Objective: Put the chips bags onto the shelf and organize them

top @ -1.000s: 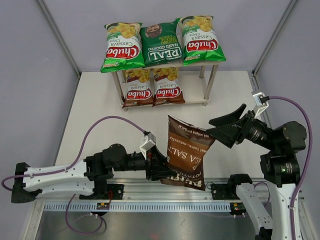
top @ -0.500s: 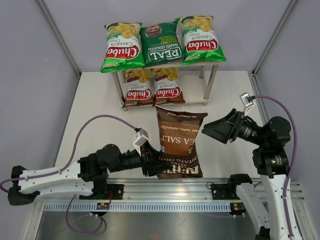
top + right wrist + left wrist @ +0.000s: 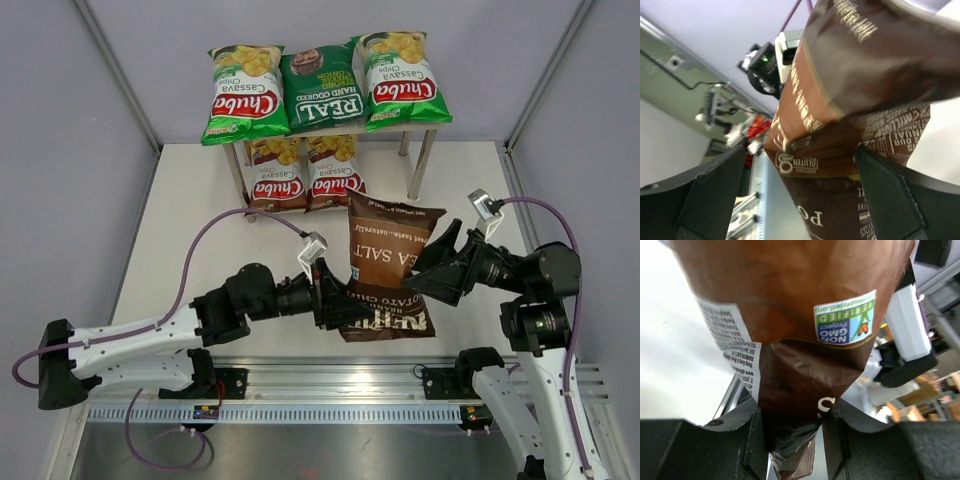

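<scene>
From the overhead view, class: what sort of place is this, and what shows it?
Probably a robot test cell: grey panel walls, two black-and-white arms bolted to a metal rail, a wood-and-metal shelf stocked with glossy chips bags.

Left arm (image 3: 130, 345): white links, black joints, purple cable (image 3: 230, 214), black tool (image 3: 340, 300). Right arm (image 3: 545, 290) alike.

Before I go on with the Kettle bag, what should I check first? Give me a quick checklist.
1. Left gripper clamped on the near end of the Kettle sea salt bag: ok.
2. Right gripper open, jaws straddling the bag's edge: ok.
3. Shelf lower tier free right of the brown Chuba bags: ok.
4. Room on the top tier: not ok, light-green Chuba bags and REAL bag fill it.
5. Bag lifted off the table: ok.
</scene>
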{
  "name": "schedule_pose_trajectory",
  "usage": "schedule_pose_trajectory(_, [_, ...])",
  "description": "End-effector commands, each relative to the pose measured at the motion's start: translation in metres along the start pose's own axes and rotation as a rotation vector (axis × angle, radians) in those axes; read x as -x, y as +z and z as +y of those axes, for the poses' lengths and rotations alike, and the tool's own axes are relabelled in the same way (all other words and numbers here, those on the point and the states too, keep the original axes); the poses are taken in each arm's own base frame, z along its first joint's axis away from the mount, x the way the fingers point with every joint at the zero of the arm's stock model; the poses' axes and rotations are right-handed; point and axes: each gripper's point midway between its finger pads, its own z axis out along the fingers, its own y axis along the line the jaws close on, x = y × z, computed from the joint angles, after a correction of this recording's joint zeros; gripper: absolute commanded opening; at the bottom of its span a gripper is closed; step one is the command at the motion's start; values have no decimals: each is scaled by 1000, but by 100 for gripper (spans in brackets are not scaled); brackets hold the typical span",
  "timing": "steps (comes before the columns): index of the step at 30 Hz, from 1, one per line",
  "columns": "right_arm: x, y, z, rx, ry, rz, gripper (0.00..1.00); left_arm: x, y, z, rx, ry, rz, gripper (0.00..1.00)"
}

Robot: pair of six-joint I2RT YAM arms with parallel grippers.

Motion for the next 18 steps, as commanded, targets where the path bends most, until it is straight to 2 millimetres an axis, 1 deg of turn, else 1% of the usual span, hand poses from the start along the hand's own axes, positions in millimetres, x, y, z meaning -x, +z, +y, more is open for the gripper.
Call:
schedule_pose_trajectory(1, [1, -3, -19, -165, -44, 0, 99, 46, -1, -65, -320, -19, -115, 0])
schedule_pose_trajectory(2, [10, -7, -37, -279, -66, -49, 99, 45, -4, -76, -389, -2, -100, 0])
schedule_pose_trajectory(3, [12, -10, -46, -329, -120, -49, 99, 43, -4, -80, -415, 3, -93, 0])
schedule_pose_trajectory(5, [15, -16, -55, -407, -122, -66, 99, 40, -8, -81, -435, 15, -93, 0])
schedule_pose_trajectory(7, [16, -16, -55, -409, -138, -76, 99, 36, -15, -81, -447, 47, -100, 0])
schedule_pose_trajectory(10, [20, -14, -57, -399, -108, -94, 99, 35, -28, -92, -521, 101, -119, 0])
schedule_pose_trajectory(11, [20, -13, -57, -396, -100, -95, 99, 31, -32, -96, -559, 121, -110, 0])
schedule_pose_trajectory(12, [25, -10, -52, -371, -95, -113, 99, 29, -35, -99, -576, 131, -104, 0])
schedule_pose_trajectory(13, [23, -7, -54, -342, -67, -111, 99, 27, -35, -100, -589, 149, -96, 0])
schedule_pose_trajectory(14, [17, -2, -44, -257, -42, -75, 100, 20, -36, -104, -614, 165, -74, 0])
schedule_pose_trajectory(15, [28, 5, -29, -165, -12, -102, 99, 17, -36, -105, -623, 179, -64, 0])
schedule_pose_trajectory(16, [17, 7, -28, -103, 42, -57, 99, 14, -35, -104, -628, 199, -56, 0])
schedule_pose_trajectory(17, [19, 9, -21, -62, 50, -57, 99, 10, -32, -101, -616, 195, -35, 0])
schedule_pose_trajectory(18, [23, 9, -10, -20, 52, -64, 99, 11, -30, -101, -614, 201, -33, 0])
